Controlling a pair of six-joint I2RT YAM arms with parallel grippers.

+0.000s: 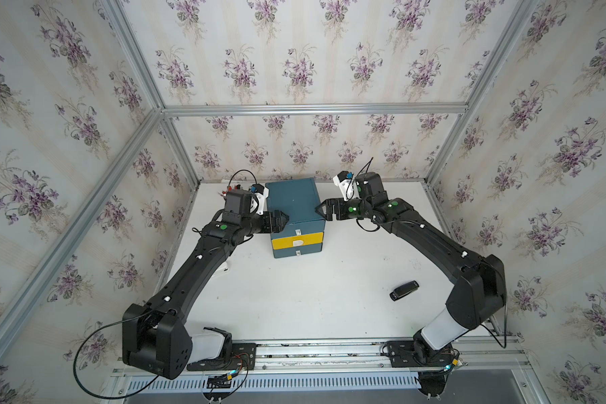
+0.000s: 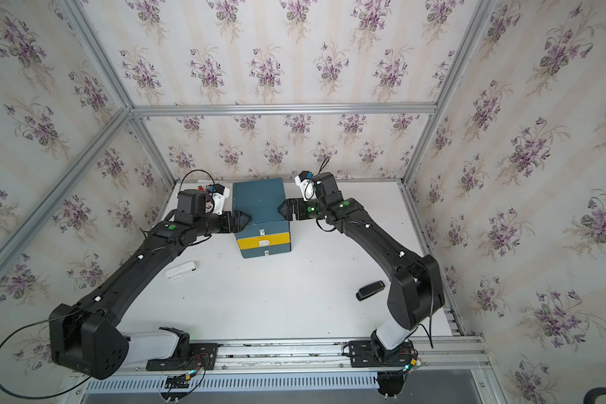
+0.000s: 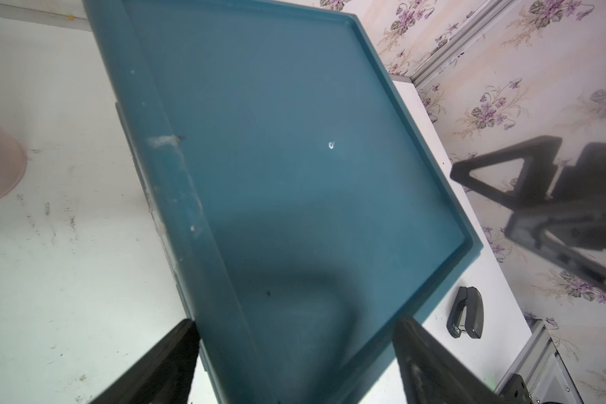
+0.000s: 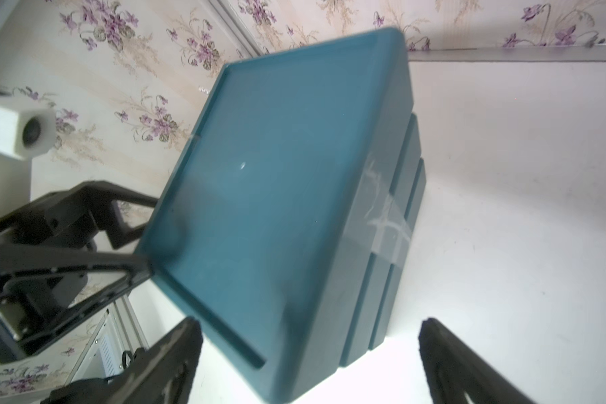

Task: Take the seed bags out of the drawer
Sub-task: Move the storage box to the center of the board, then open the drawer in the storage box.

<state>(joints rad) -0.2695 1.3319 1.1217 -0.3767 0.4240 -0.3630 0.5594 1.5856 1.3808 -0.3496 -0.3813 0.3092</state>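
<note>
The left gripper (image 1: pixel 283 219) sits at the left front top corner of the teal plastic three-drawer cabinet (image 1: pixel 293 199). Its fingers (image 3: pixel 161 363) are spread wide, straddling the cabinet's top edge, and the tips look to be against it, though the blur makes contact hard to confirm. All three drawer fronts are flush, the yellow middle drawer (image 1: pixel 297 240) included. The seed bags are nowhere in view. They are presumably inside one of the shut drawers, and I cannot tell which.

The right gripper (image 1: pixel 317 208) mirrors the left at the right front top corner. Its fingers (image 4: pixel 168 363) are spread fully and hold nothing.

The step in hand looks like steadying the cabinet before a drawer is drawn. To do it well:

- One arm should press down or clamp the top rim so the light cabinet does not slide on the white table (image 1: pixel 312 297).
- The other should drop to the front and pinch a small white pull tab (image 1: pixel 298 232) squarely.
- It should then pull straight outward, level with the runners.
- A skewed pull could jam the drawer or drag the whole cabinet forward.

The small black stapler-like gadget (image 1: pixel 404 290) lies well apart on the right and needs no attention.
</note>
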